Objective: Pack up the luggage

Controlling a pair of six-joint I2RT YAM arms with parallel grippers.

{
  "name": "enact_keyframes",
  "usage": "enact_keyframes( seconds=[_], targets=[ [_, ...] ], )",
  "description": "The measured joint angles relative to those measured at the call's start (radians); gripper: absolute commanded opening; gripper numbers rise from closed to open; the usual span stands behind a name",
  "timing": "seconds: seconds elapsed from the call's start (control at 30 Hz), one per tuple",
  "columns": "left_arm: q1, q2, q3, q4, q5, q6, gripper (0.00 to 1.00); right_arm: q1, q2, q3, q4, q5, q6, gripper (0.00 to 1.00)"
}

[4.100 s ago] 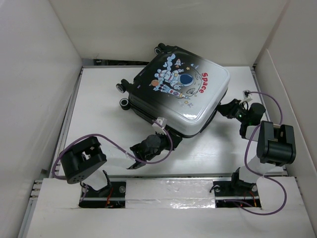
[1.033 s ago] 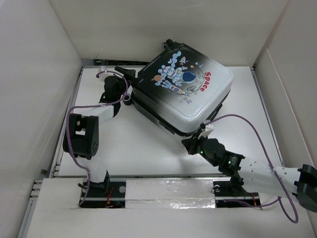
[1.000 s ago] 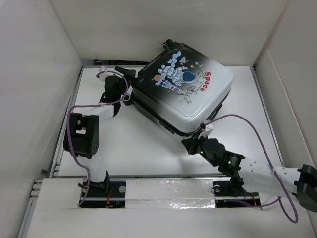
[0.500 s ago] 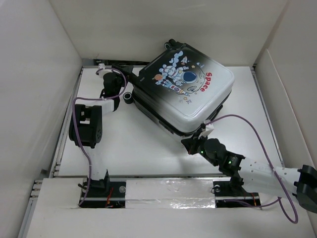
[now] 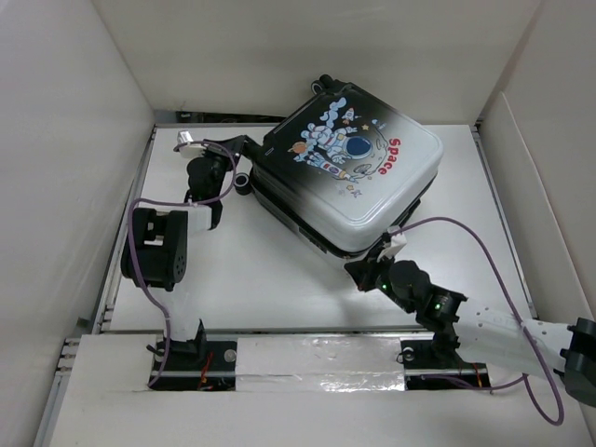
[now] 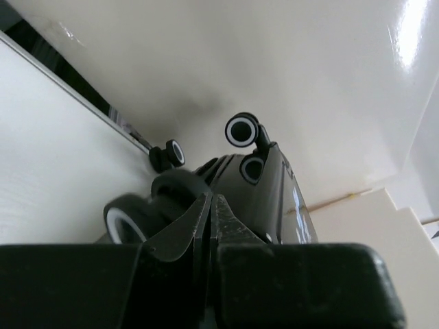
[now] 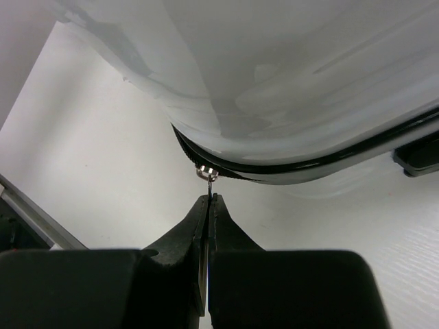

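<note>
The luggage (image 5: 349,172) lies closed on the white table (image 5: 251,270), astronaut print and red "Space" text facing up, wheels at its far-left end. My right gripper (image 5: 368,273) is at its near corner, shut on the small metal zipper pull (image 7: 208,179). The right wrist view shows its tips (image 7: 209,197) pinching the pull just below the black zipper line (image 7: 309,168) and the glossy shell (image 7: 288,82). My left gripper (image 5: 250,145) is shut against the wheel end. In the left wrist view its tips (image 6: 211,199) sit between the wheels (image 6: 241,129), with nothing visible between the jaws.
White walls enclose the table at the left (image 5: 65,168) and back (image 5: 307,47), and a slanted white panel (image 5: 545,186) stands on the right. A metal rail (image 5: 317,358) runs along the near edge. Purple cables (image 5: 466,228) loop off both arms.
My left gripper has moved back and left to the wheel end. The luggage has shifted slightly back and right. My right gripper has shut on the zipper pull at the near corner.
</note>
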Motion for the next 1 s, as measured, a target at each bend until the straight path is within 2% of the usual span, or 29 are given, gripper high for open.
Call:
enact_keyframes(
  seconds=[0.07,0.1,0.13,0.23,0.3,0.33,0.5,0.7,0.8,0.83,0.9,0.93,1.0],
  targets=[
    [-0.002,-0.031,-0.047,0.014,-0.001,0.014,0.0,-0.021,-0.03,0.002,-0.035,-0.008,-0.008,0.0],
    [-0.002,-0.042,-0.061,0.018,-0.001,0.02,0.05,-0.033,-0.047,0.003,-0.054,-0.014,-0.014,0.0],
    [-0.002,-0.048,-0.07,0.018,0.0,0.025,0.39,-0.043,-0.063,0.004,-0.071,-0.021,-0.02,0.0],
    [-0.002,-0.051,-0.07,0.016,0.014,0.043,0.83,-0.065,-0.11,0.004,-0.121,-0.043,-0.039,0.0],
    [-0.005,-0.051,-0.059,-0.022,0.034,0.054,0.98,-0.076,-0.128,0.004,-0.141,-0.057,-0.047,0.0],
    [-0.007,-0.048,-0.046,-0.055,0.043,0.057,0.99,-0.079,-0.131,0.004,-0.145,-0.064,-0.049,0.0],
    [-0.012,-0.002,0.064,-0.188,0.09,0.067,0.99,-0.084,-0.107,0.004,-0.132,-0.103,-0.052,0.0],
    [-0.011,0.049,0.124,-0.228,0.128,0.061,0.98,-0.089,-0.057,0.004,-0.086,-0.123,-0.052,0.0],
    [-0.007,0.084,0.163,-0.225,0.154,0.034,0.83,-0.089,-0.057,0.004,-0.077,-0.127,-0.052,0.0],
    [-0.004,0.094,0.176,-0.219,0.159,0.023,0.67,-0.089,-0.057,0.004,-0.076,-0.129,-0.052,0.0],
    [0.002,0.12,0.201,-0.204,0.153,0.0,0.55,-0.089,-0.059,0.004,-0.075,-0.13,-0.052,0.0],
    [0.001,0.134,0.214,-0.199,0.153,-0.009,0.41,-0.089,-0.06,0.004,-0.075,-0.13,-0.052,0.0],
    [0.003,0.15,0.227,-0.188,0.143,-0.059,0.27,-0.089,-0.063,0.003,-0.074,-0.129,-0.052,0.0]
  ],
)
